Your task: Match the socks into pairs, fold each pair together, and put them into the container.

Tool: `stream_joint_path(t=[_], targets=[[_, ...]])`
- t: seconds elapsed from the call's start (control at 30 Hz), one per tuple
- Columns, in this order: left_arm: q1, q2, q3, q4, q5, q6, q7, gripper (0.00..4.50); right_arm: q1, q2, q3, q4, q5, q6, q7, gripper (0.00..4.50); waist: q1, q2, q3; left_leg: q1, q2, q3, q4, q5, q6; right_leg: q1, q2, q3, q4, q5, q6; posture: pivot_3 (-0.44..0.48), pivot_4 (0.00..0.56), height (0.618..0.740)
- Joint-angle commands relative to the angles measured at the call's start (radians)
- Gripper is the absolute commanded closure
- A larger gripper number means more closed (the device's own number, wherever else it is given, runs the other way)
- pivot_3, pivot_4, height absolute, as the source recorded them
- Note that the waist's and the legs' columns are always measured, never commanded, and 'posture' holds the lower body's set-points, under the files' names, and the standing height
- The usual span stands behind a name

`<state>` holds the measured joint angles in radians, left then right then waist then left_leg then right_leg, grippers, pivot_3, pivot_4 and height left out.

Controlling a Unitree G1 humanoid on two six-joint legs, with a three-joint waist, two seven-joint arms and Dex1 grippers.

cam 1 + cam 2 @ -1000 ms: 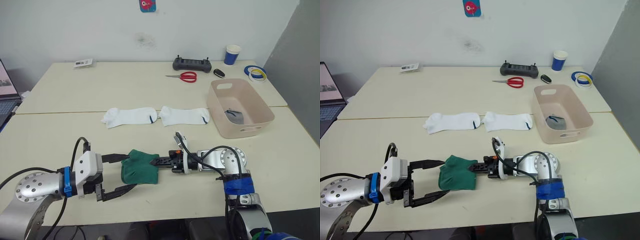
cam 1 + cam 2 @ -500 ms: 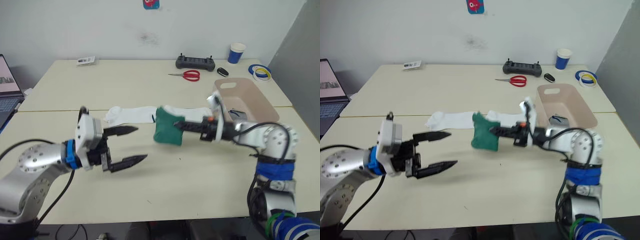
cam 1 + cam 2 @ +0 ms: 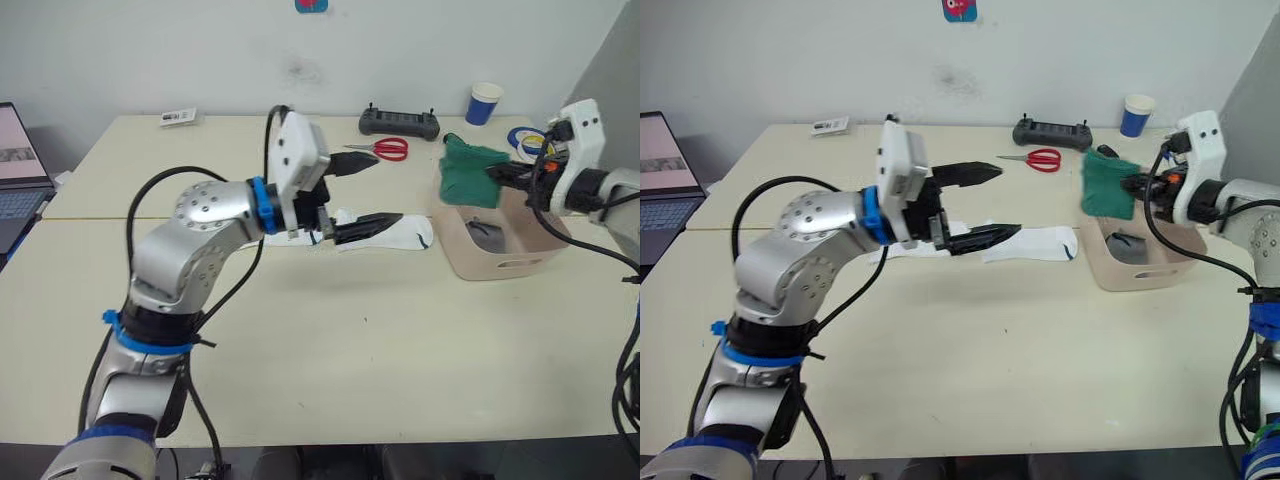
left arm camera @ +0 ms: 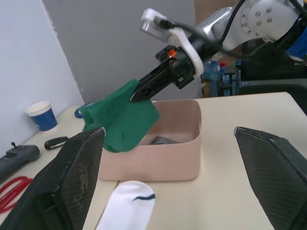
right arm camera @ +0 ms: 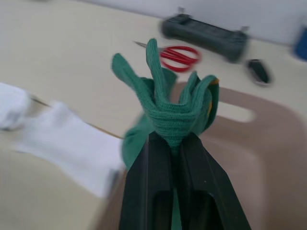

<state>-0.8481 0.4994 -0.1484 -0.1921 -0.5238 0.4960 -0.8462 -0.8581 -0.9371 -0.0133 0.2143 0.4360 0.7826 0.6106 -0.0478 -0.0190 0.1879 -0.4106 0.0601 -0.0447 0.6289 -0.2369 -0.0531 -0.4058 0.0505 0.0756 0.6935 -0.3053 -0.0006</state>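
Observation:
A folded dark green pair of socks (image 3: 468, 172) hangs over the back-left part of the pale pink container (image 3: 500, 268), with my right gripper (image 3: 496, 175) shut on it. The right wrist view shows the green cuffs (image 5: 168, 108) bunched between the fingers (image 5: 153, 182). A grey sock (image 3: 487, 234) lies inside the container. Two white socks (image 3: 1038, 243) lie flat on the table left of the container, the left one partly hidden by my left arm. My left gripper (image 3: 385, 190) is open and raised above the white socks, empty.
Along the back of the table lie red scissors (image 3: 380, 150), a black controller (image 3: 398, 122), a blue paper cup (image 3: 484, 102) and tape rolls (image 3: 525, 142). A laptop (image 3: 20, 150) stands at the far left and a small card (image 3: 178, 117) at the back left.
My right arm has carried the green pair up and to the right, from mid-table to over the container's rim. My left arm rose and swung right over the white socks, still open.

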Motion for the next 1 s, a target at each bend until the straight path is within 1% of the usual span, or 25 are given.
stream_joint_path(t=[0.03,0.1,0.17,0.3,0.37,0.57,0.67,0.7,0.73,0.83,1.0], targets=[[-0.026,-0.038,-0.011,0.019,0.037,-0.050,-0.012,0.00,-0.054,-0.038,0.080,0.085,-0.193,-0.246,0.051,4.48,-0.002,0.000,0.000,0.000,0.000,0.000,0.000,0.001,-0.002,0.000,0.000,0.000,0.000,0.000,0.000,0.000,0.150,0.740],[-0.022,-0.056,-0.013,0.014,0.043,-0.048,-0.017,0.00,-0.057,-0.041,0.121,0.124,-0.269,-0.337,0.080,4.48,-0.004,0.000,0.000,0.000,0.000,0.001,0.000,0.001,-0.002,0.000,0.000,0.001,0.000,0.000,0.000,0.000,0.150,0.740],[-0.010,-0.067,-0.015,-0.001,0.049,-0.042,-0.018,0.00,-0.035,-0.048,0.168,0.130,-0.329,-0.404,0.141,4.48,-0.003,0.000,0.000,0.000,0.000,0.001,0.000,0.001,-0.003,0.000,0.000,0.001,0.001,0.000,0.000,0.000,0.150,0.740],[0.025,-0.063,-0.022,-0.043,0.048,-0.017,-0.027,0.00,0.022,-0.074,0.248,0.098,-0.408,-0.463,0.295,4.48,0.001,0.000,0.000,0.001,0.000,0.001,0.001,0.002,-0.003,0.000,0.000,0.001,0.002,0.000,0.000,0.000,0.150,0.740],[0.040,-0.059,-0.025,-0.061,0.045,-0.003,-0.034,0.00,0.038,-0.084,0.278,0.088,-0.450,-0.494,0.348,4.48,0.007,0.000,0.000,0.001,0.000,0.000,0.001,0.002,-0.003,0.000,-0.001,0.000,0.002,0.000,0.000,0.000,0.150,0.740],[0.054,-0.060,-0.021,-0.071,0.055,0.005,-0.040,0.00,0.047,-0.074,0.294,0.085,-0.499,-0.553,0.454,4.48,0.010,0.001,0.000,0.001,0.000,0.000,0.005,0.002,-0.003,0.001,-0.002,0.000,0.005,0.000,0.000,0.000,0.150,0.740],[0.058,-0.061,-0.020,-0.069,0.059,0.005,-0.039,0.00,0.046,-0.072,0.280,0.084,-0.503,-0.557,0.500,3.65,0.011,0.001,0.000,0.001,0.000,0.000,0.006,0.002,-0.003,0.002,-0.002,0.000,0.005,0.000,0.000,0.000,0.150,0.740],[0.062,-0.059,-0.020,-0.069,0.061,0.006,-0.041,0.00,0.044,-0.075,0.274,0.082,-0.501,-0.551,0.514,3.28,0.011,0.001,0.000,0.001,0.000,0.000,0.007,0.002,-0.003,0.002,-0.002,0.000,0.005,0.000,0.000,0.000,0.150,0.740],[0.065,-0.056,-0.022,-0.068,0.063,0.007,-0.045,0.00,0.042,-0.086,0.272,0.081,-0.502,-0.554,0.538,2.99,0.011,0.001,0.000,0.001,0.000,0.000,0.008,0.002,-0.003,0.002,-0.002,0.000,0.005,0.001,0.000,0.000,0.150,0.740],[0.073,-0.048,-0.021,-0.067,0.060,0.018,-0.055,0.00,0.027,-0.118,0.250,0.068,-0.492,-0.541,0.593,1.84,0.015,0.001,0.000,0.001,0.000,-0.001,0.010,0.002,-0.003,0.002,-0.002,0.000,0.006,0.001,0.000,0.000,0.150,0.740],[0.083,-0.027,-0.010,-0.059,0.064,0.020,-0.077,0.00,-0.020,-0.149,0.206,0.068,-0.488,-0.503,0.625,0.02,0.016,0.001,0.000,0.000,0.000,-0.002,0.012,0.002,-0.003,0.002,-0.002,-0.001,0.007,0.001,0.000,0.000,0.150,0.740]])
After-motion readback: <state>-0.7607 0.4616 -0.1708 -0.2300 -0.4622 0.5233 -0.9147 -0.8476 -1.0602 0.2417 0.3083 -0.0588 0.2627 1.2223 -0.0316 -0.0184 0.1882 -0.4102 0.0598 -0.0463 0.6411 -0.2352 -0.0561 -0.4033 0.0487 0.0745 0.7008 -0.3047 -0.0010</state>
